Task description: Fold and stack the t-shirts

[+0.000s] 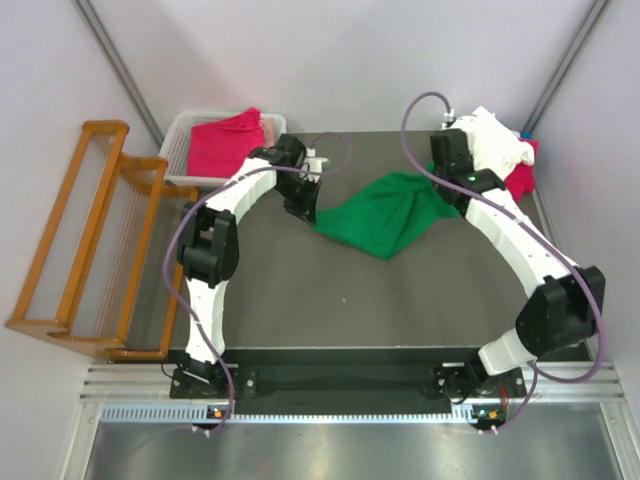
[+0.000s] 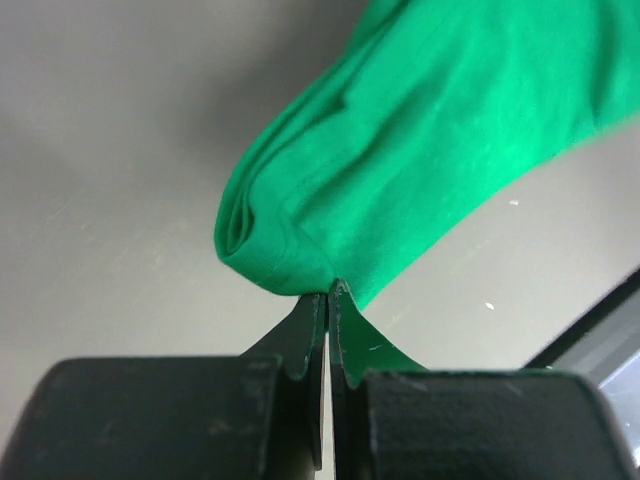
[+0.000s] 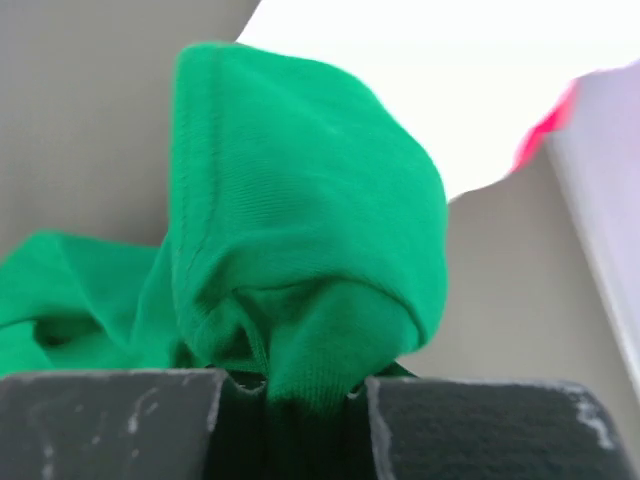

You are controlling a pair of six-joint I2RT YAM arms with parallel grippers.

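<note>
Spreading the green shirt (image 1: 385, 212) | your left claw (image 2: 328, 292) and right claw (image 3: 290, 385) sat clamped on its ends | you needed an even pull.

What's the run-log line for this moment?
left gripper: shut on green t-shirt | right gripper: shut on green t-shirt | fold: not yet done

Green t-shirt (image 1: 385, 212): crumpled, drawn out across the worktop (image 1: 300, 300), both ends pinched up. White t-shirt (image 1: 497, 145): heaped at far right corner, against a red t-shirt (image 1: 523, 175). Crimson t-shirt (image 1: 222, 145): rumpled in basket (image 1: 178, 135), far left.
</note>
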